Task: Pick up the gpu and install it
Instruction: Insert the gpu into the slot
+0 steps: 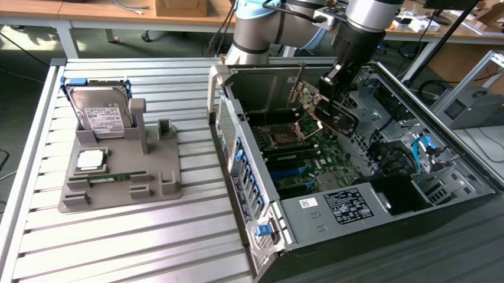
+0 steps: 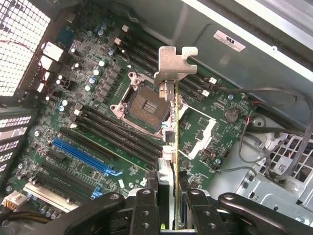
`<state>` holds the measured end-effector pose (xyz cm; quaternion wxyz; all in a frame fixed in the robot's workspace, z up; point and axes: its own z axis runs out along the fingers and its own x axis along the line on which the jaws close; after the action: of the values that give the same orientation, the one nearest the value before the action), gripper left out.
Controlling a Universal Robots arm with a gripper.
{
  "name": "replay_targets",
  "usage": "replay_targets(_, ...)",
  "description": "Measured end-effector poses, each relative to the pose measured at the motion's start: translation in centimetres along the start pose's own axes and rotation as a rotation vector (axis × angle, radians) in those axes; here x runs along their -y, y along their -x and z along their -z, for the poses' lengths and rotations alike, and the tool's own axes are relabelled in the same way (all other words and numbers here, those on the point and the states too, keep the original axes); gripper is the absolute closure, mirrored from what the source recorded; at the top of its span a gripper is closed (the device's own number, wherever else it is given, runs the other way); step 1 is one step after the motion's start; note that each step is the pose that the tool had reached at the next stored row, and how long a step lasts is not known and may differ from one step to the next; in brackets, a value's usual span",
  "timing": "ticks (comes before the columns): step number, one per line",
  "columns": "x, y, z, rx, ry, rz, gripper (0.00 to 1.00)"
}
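What your claw holds: the gripper [image 2: 168,198] is clamped on the gpu [image 2: 176,117], with one finger [image 2: 146,208] on each flat face and the jaws at a middling width.
Gpu, wrist view: you see the card edge-on, running away from the fingers, with its metal end bracket [image 2: 174,61] at the far end.
Gpu, exterior view: the card hangs from your gripper [image 1: 334,76] inside the open computer case [image 1: 331,215], raised over the motherboard [image 1: 295,171].
Under the card: the processor socket [image 2: 145,105] sits just beside the card's line, and the blue slot [image 2: 85,156] is well apart from it.
Case: it lies open on the slatted table [image 1: 134,242], on the exterior view's right.
Grey tray [image 1: 157,171]: on the exterior view's left you have a hard drive [image 1: 102,115] propped up, a processor chip [image 1: 91,159] and a memory stick [image 1: 114,175].
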<state>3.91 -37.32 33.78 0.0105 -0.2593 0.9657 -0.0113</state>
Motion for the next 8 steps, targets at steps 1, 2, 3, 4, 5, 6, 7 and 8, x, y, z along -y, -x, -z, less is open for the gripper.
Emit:
replay_targets(1,0.0,0.0,0.0,0.0,-0.0001,0.003,0.73)
replay_targets(2,0.0,0.0,0.0,0.0001,0.0,0.006,0.73)
replay_targets(3,0.0,0.0,0.0,0.0002,0.0,0.009,0.73)
replay_targets(4,0.0,0.0,0.0,0.0003,0.0001,0.012,0.73)
replay_targets(5,0.0,0.0,0.0,0.0004,0.0002,0.015,0.73)
replay_targets(6,0.0,0.0,0.0,0.0005,0.0002,0.017,0.73)
replay_targets(7,0.0,0.0,0.0,0.0006,0.0002,0.021,0.73)
replay_targets(8,0.0,0.0,0.0,0.0006,0.0003,0.024,0.73)
